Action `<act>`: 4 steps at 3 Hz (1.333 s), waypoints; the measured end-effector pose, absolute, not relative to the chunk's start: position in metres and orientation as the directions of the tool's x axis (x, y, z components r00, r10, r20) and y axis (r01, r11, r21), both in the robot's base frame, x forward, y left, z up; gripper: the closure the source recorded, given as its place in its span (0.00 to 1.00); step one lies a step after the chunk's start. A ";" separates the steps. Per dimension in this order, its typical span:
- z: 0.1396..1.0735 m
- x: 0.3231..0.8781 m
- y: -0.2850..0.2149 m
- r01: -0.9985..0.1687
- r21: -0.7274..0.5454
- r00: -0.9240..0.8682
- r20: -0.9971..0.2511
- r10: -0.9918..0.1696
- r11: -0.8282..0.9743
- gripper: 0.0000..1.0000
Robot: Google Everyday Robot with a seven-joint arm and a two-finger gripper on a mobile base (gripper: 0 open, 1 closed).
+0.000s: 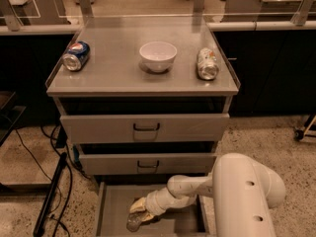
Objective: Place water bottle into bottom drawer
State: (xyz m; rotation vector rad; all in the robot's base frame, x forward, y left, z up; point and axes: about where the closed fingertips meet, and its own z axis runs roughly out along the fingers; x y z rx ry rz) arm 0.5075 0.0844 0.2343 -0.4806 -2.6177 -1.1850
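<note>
The bottom drawer (116,207) is pulled open at the foot of the grey cabinet, showing its flat grey floor. My white arm reaches down into it from the right. The gripper (138,211) is low inside the drawer, at its left-middle. The clear water bottle (133,222) lies at the gripper's tip, on or just above the drawer floor. Part of the bottle is hidden behind the gripper.
On the cabinet top lie a blue Pepsi can (76,56) at left, a white bowl (158,56) in the middle and a silver-green can (207,63) at right. The two upper drawers (145,128) are shut. Black cables (52,196) lie on the floor at left.
</note>
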 end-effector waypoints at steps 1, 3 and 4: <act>0.213 0.514 0.072 0.447 0.662 -0.894 0.354 0.274 0.601 1.00; 0.206 0.518 0.067 0.476 0.652 -0.879 0.320 0.355 0.591 1.00; 0.199 0.520 0.055 0.513 0.635 -0.851 0.288 0.440 0.578 1.00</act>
